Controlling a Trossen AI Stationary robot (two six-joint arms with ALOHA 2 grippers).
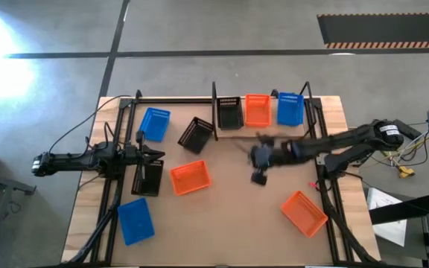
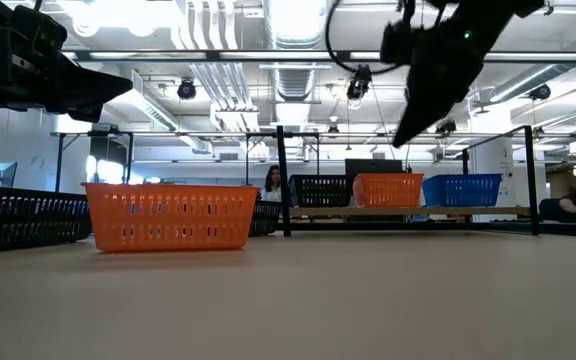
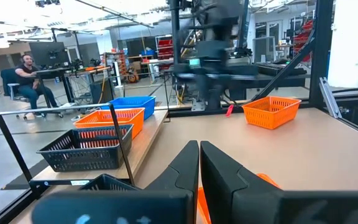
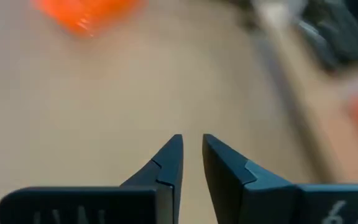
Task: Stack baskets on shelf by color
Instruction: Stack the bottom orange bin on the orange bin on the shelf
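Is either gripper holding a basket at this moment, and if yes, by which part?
No. The right gripper is empty above bare table, and the left gripper has nothing between its nearly closed fingers.

Left gripper (image 3: 199,163) fingers pressed together over the table (image 3: 328,155); on the shelf (image 3: 149,140) sit a black basket (image 3: 86,149), orange basket (image 3: 110,119) and blue basket (image 3: 132,104) in a row; another orange basket (image 3: 271,112) farther off on the tabletop — right arm (image 3: 216,50) blurred behind; a person (image 3: 31,78) seated in the room.
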